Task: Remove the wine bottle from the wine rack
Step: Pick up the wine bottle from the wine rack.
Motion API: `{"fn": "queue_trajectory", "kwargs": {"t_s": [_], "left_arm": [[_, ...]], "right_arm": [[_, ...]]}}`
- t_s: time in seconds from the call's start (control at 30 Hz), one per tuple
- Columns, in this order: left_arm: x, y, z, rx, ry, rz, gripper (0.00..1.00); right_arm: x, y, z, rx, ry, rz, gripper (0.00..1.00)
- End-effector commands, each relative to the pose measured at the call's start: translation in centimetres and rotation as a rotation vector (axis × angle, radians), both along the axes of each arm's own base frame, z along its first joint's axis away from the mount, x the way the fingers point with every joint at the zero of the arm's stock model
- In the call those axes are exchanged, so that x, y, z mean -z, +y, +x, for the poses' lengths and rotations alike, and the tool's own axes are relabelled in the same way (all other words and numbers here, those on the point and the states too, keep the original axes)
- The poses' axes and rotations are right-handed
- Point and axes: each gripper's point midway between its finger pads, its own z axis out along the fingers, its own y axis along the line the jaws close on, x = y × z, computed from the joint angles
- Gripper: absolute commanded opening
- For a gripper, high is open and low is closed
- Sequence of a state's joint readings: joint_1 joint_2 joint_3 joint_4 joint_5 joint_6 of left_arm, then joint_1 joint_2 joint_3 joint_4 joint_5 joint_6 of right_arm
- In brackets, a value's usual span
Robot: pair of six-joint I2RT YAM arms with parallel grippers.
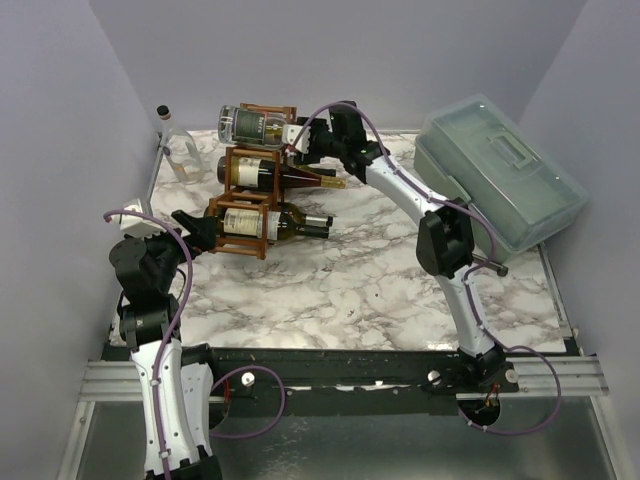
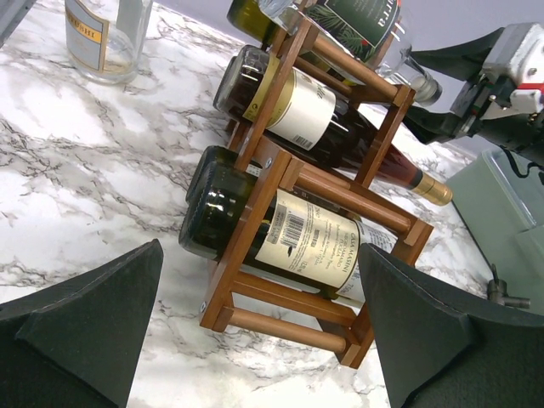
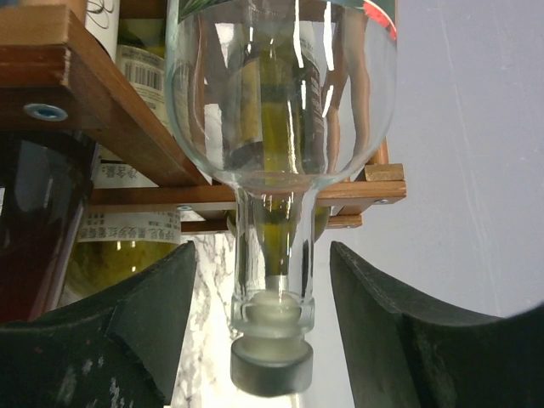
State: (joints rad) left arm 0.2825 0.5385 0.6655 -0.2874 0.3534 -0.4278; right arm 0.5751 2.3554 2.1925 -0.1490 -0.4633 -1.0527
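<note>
The reddish-brown wine rack [image 1: 250, 192] stands at the back left and holds five lying bottles. A clear bottle with a dark label [image 1: 255, 125] lies on top, a dark bottle [image 1: 290, 178] and a green one in the middle and two green bottles [image 1: 278, 222] at the bottom. My right gripper [image 1: 305, 140] is open, its fingers on either side of the clear bottle's neck [image 3: 272, 272] without touching it; the grey stopper [image 3: 270, 367] sits between them. My left gripper [image 1: 195, 228] is open and empty at the rack's left end [image 2: 263, 183], facing the bottom green bottles' bases [image 2: 212, 221].
A clear upright bottle [image 1: 178, 150] stands at the back left corner. A large translucent green toolbox [image 1: 500, 180] lies at the back right. Grey walls close in the marble table [image 1: 380, 290] on three sides.
</note>
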Motion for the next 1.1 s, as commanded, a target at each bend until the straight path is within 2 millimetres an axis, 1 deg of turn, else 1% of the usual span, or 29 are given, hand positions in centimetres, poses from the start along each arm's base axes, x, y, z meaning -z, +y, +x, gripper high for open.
{"fn": "queue_trajectory", "kwargs": {"t_s": [0.0,0.17,0.33,0.43,0.47,0.63,0.77,0.93,1.07], "left_arm": [[0.3,0.4,-0.2,-0.020,0.009,0.011,0.99],[0.4,0.4,-0.2,-0.016,0.012,0.010,0.99],[0.4,0.4,-0.2,-0.018,0.014,0.009,0.99],[0.5,0.4,-0.1,-0.015,0.017,0.006,0.99],[0.5,0.4,-0.1,-0.016,0.017,0.006,0.99],[0.6,0.4,-0.1,-0.016,0.020,0.005,0.99],[0.6,0.5,0.0,-0.017,0.023,0.004,0.99],[0.7,0.5,0.0,-0.015,0.025,0.001,0.99],[0.6,0.4,0.0,-0.013,0.022,0.002,0.99]], "right_arm": [[-0.5,1.0,1.2,0.015,-0.062,0.017,0.64],[-0.2,1.5,1.3,0.001,-0.066,0.020,0.63],[-0.4,2.1,0.8,-0.033,-0.067,0.027,0.63],[-0.4,2.4,0.5,-0.045,-0.070,0.027,0.53],[-0.3,2.5,0.4,-0.046,-0.070,0.024,0.53],[0.2,2.8,0.6,-0.042,-0.077,0.021,0.52],[0.0,3.2,0.7,-0.040,-0.091,0.033,0.53],[0.1,3.4,0.7,-0.044,-0.097,0.031,0.52],[0.6,3.5,0.6,-0.047,-0.102,0.008,0.38]]}}
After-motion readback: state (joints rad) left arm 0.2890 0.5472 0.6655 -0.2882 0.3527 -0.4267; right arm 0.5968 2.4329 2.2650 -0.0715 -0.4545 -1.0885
